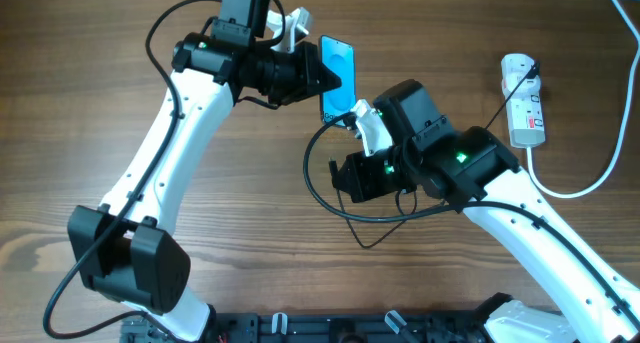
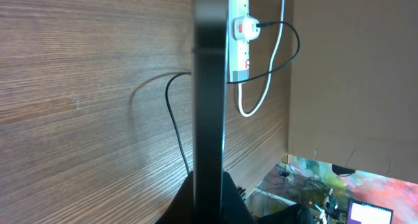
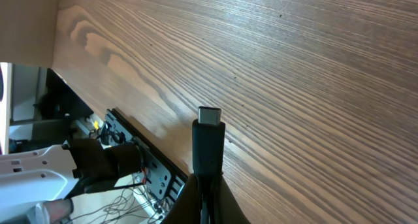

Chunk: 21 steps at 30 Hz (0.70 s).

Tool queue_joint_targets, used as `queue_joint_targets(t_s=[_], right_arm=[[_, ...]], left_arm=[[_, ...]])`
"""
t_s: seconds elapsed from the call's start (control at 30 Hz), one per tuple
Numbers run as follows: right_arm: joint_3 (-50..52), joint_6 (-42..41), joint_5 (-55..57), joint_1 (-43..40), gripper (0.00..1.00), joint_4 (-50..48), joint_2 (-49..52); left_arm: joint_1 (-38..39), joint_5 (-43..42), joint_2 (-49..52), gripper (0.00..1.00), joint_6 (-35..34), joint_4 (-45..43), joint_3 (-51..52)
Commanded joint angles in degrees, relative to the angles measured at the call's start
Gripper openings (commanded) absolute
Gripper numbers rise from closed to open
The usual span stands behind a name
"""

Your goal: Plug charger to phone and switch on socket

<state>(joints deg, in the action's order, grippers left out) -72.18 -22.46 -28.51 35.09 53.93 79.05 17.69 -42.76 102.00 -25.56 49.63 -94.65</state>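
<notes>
We see the phone lifted off the table, far and about the middle, with its cyan screen tilted towards the right. The left gripper is clenched on it. In the left wrist view the phone shows as a dark slab seen edge-on, rising from between the closed fingers. It is a stiff, light, flat thing with slick glass, so we judge it likely to twist in the grip if pushed at its free end. A firm hold across the body, away from the port edge, suits it best.

The right gripper sits just near and right of the phone, pinched on the charger at its connector. The moulded sleeve stands upright out of the fingers with the metal tip bare above it. That sleeve is the only stiff part. The rest of the charger is thin, limp and light, looping loosely over the table near the arm and running off to the right, so it cannot be steered from anywhere else. The tip is small and probably easy to bend if it meets the port at an angle.

From these views we cannot tell whether the tip is lined up with the port.

The socket lies at the far right, well apart from both grippers, beside its white lead. Its red switch looks small and would need a light, precise press
</notes>
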Motion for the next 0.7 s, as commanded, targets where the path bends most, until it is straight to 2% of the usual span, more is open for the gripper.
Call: queue_joint_targets(t_s=[0.0, 0.03, 0.13, 0.27, 0.67], right_arm=[[-1.46, -0.94, 0.35, 0.20, 0.04, -0.92, -1.46], [-1.49, -3.26, 2.75, 0.20, 0.04, -1.31, -1.46], [-1.49, -2.99, 4.98, 0.20, 0.04, -4.04, -1.44], [-1.49, -6.12, 7.39, 0.20, 0.04, -5.95, -1.44], [-1.49, -4.55, 10.71, 0.20, 0.04, -6.47, -1.44]], left_arm=[[-0.55, -1.53, -1.60, 0.04, 1.62, -0.59, -0.04], [-0.55, -1.53, -1.57, 0.04, 1.75, -0.61, -0.04], [-0.55, -1.60, -1.57, 0.04, 2.67, -0.37, -0.04], [-0.59, -6.34, -1.57, 0.04, 2.69, 0.26, -0.04], [-0.94, -6.25, -1.60, 0.04, 4.61, 0.98, -0.04]])
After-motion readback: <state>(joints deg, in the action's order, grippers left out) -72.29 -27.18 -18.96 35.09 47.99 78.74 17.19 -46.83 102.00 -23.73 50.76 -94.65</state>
